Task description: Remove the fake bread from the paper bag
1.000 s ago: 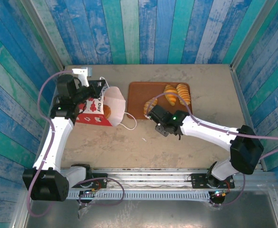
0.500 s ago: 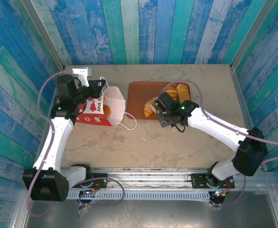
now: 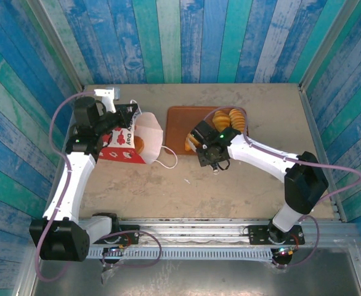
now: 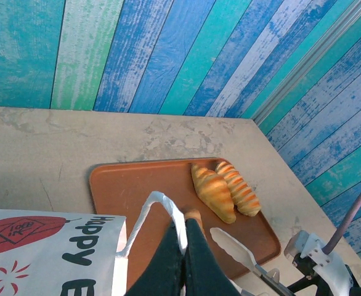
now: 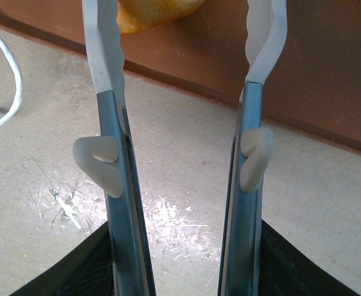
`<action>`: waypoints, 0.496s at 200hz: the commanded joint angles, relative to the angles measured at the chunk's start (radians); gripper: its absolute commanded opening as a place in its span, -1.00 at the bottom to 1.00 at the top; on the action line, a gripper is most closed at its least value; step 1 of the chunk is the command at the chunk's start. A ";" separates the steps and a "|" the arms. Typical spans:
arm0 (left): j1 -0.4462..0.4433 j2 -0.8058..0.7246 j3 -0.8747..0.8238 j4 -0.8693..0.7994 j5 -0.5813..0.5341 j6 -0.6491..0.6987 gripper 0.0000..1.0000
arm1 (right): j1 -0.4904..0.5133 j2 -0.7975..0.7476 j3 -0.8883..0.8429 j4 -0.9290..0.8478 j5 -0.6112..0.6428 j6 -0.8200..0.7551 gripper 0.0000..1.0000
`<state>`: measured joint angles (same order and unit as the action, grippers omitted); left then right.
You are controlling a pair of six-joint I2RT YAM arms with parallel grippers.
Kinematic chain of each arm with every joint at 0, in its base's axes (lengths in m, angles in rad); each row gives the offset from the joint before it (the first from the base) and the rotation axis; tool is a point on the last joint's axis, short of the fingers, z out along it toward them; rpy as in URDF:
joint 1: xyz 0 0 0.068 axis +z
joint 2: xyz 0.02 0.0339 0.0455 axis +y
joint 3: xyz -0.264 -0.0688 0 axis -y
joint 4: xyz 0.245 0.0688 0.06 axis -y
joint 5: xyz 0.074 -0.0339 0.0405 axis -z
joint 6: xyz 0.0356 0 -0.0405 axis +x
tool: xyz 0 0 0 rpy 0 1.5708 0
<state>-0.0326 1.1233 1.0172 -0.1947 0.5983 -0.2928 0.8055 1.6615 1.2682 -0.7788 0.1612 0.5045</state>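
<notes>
Fake bread point(image 4: 214, 192), golden-brown, lies on tray point(image 4: 125, 191); left hand point(image 4: 183, 229) apparently pinches paper bag point(image 4: 57, 246), right hand point(image 5: 183, 37) gapes.

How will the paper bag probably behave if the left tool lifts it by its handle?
Probably floppy: the paper bag is thin paper, and the left tool pinches just one cord handle. Likely light, yet the bread seen in its mouth may slide out when it is lifted. Its loose cord handle could drag or snag.
</notes>
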 commanded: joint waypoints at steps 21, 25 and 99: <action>0.002 -0.010 -0.012 0.031 0.009 0.002 -1.00 | -0.027 -0.032 0.006 -0.069 0.074 -0.040 0.02; 0.002 -0.010 -0.011 0.031 0.010 0.003 -1.00 | -0.031 -0.039 0.001 -0.071 0.074 -0.045 0.02; 0.003 -0.006 -0.009 0.032 0.011 -0.003 -1.00 | -0.075 -0.137 -0.036 -0.118 0.086 -0.086 0.01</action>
<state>-0.0326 1.1233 1.0122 -0.1944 0.6003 -0.2932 0.7380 1.5677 1.2427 -0.8608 0.2176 0.4286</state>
